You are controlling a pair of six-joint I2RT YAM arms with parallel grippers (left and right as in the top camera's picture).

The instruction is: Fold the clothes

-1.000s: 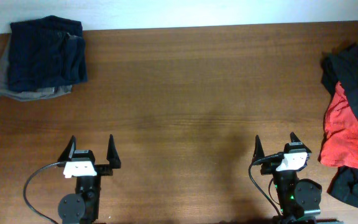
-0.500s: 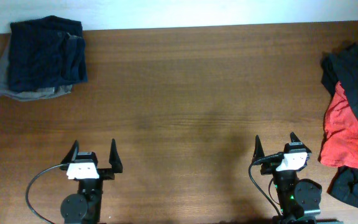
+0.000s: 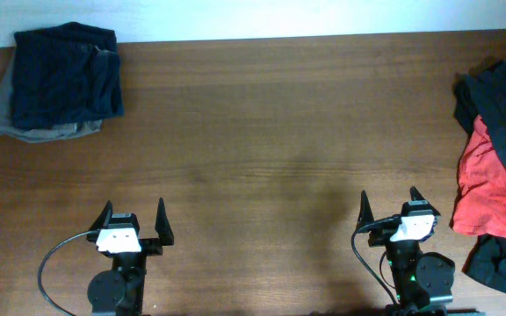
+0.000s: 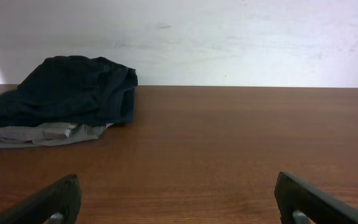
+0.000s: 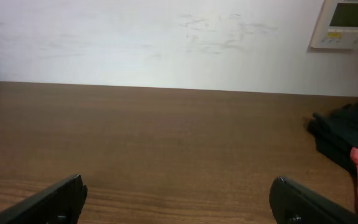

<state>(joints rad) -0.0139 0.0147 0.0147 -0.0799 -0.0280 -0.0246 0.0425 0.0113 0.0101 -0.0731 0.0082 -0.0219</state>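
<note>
At the far left corner of the table [image 3: 271, 132] the navy garment [image 3: 64, 75] lies on a grey-olive garment [image 3: 7, 125], the two looking like a tidy stack. My worry there is a careless reach: a finger catching the navy edge would drag it off the grey-olive piece and undo the fold.

The left gripper [image 3: 132, 211] sits near the front edge, released, jaws spread wide and nothing between them. It is well apart from any cloth, so a long reach is needed, and a low pass could scrape the wood.

The right gripper [image 3: 389, 200] is likewise spread and empty, with the heap just to its right.

That heap is the real risk. The red garment [image 3: 486, 180] lies tangled among the black garments [image 3: 503, 96], right at the table's edge, and the black cloth runs out of view, so I cannot tell how much hangs over. If I pinch too deep I expect to lift two layers at once. Pulling the red piece sideways could tip the black ones off the table.
</note>
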